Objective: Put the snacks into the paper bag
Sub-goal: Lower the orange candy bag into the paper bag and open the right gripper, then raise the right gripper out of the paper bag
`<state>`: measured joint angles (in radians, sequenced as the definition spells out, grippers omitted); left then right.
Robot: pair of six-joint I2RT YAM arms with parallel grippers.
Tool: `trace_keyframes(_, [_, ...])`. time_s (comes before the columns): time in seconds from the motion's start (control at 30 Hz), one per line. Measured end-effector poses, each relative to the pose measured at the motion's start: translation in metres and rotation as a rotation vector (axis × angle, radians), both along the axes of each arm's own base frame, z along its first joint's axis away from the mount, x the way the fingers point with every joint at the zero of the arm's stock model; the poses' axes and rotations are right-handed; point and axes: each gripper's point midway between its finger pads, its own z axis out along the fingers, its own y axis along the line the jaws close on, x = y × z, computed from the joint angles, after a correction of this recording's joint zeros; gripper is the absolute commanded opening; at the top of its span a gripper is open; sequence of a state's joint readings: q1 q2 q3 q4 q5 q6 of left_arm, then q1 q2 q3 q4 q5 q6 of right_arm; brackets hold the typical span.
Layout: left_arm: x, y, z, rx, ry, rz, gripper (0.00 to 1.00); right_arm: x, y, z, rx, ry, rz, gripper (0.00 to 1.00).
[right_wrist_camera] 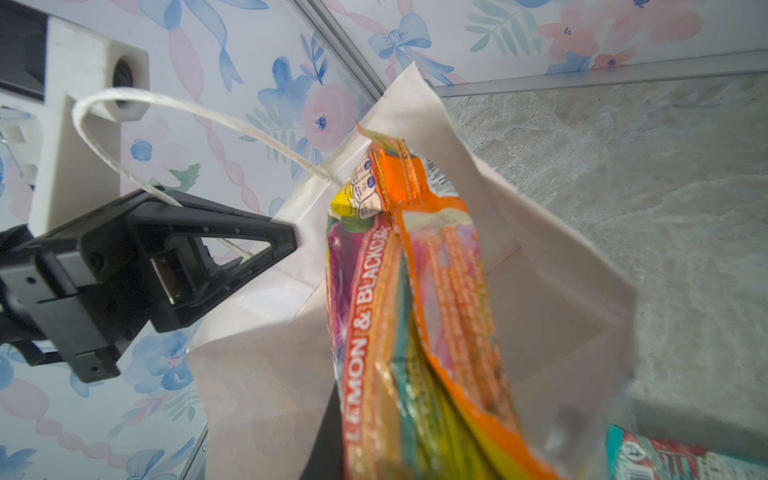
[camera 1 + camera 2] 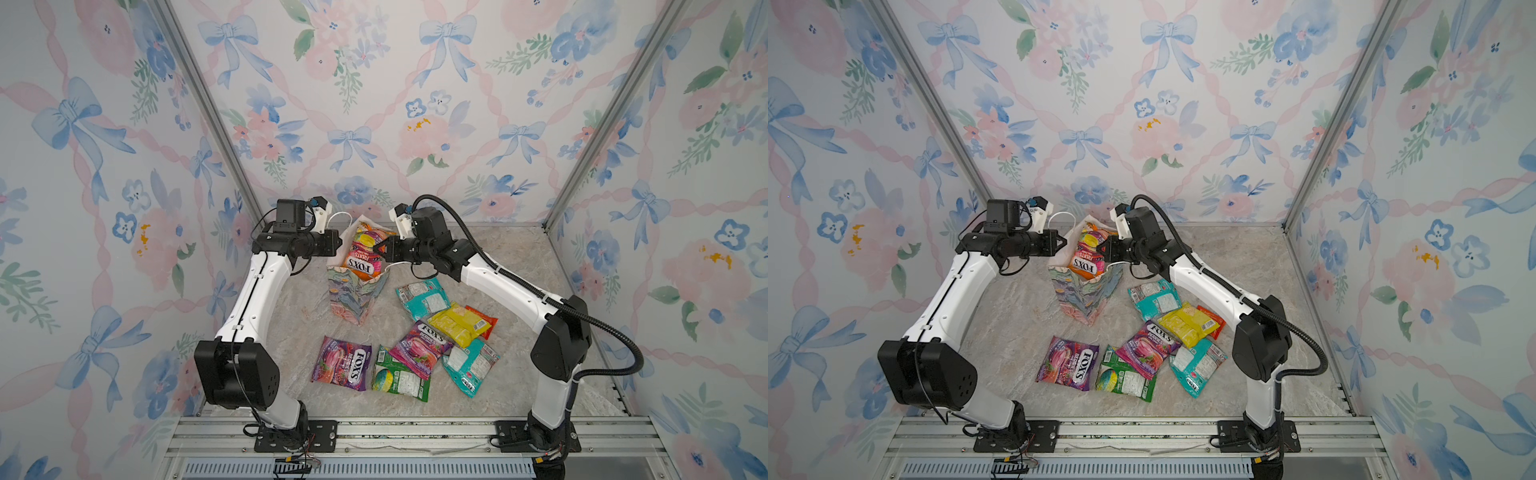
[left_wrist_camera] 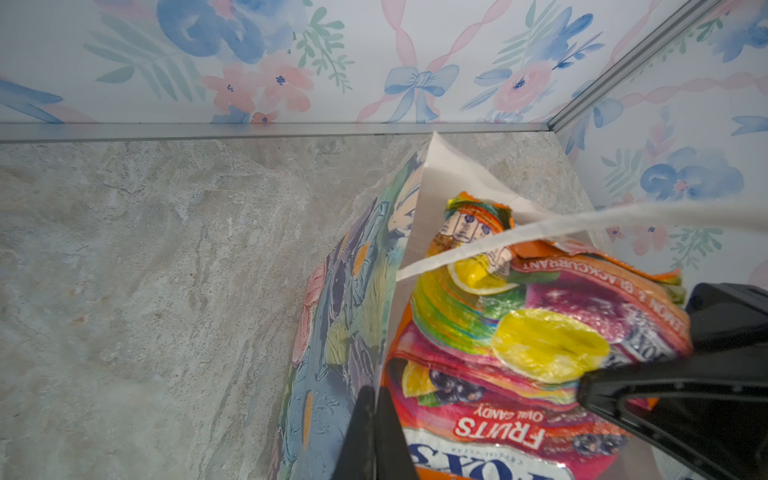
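In both top views the left gripper (image 2: 338, 245) is pinched together on the rim of the upright paper bag (image 2: 353, 299). The right gripper (image 2: 380, 248) is clamped on the orange candy packet (image 2: 361, 259), which is partway into the bag's mouth, and the other snacks (image 2: 343, 363) lie on the table (image 2: 299, 316) nearby. The left wrist view shows the packet (image 3: 519, 332) crumpled under the cord handle (image 3: 540, 226), so a hard push down could snag the cord or buckle the paper. In the right wrist view the packet (image 1: 415, 291) hangs tilted against the bag's white inside (image 1: 561, 311); released too early it may tip out, and a slipping pinch could topple the bag.
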<state>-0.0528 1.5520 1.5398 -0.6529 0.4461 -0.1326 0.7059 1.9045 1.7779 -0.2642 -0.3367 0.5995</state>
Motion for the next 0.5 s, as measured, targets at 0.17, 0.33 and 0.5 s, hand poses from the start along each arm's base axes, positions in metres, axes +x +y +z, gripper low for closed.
trace_keyframes(0.17, [0.000, 0.000, 0.000, 0.000, 0.000, 0.000, 0.00, 0.003, 0.000, -0.007, 0.002, 0.025, 0.000, 0.51])
trace_keyframes(0.33, [0.000, 0.000, 0.000, 0.000, 0.000, 0.000, 0.00, 0.012, -0.004, 0.005, 0.027, -0.003, -0.012, 0.81])
trace_keyframes(0.5, [0.000, 0.000, 0.000, 0.000, -0.001, 0.000, 0.00, 0.023, -0.012, 0.018, 0.030, -0.051, -0.030, 0.94])
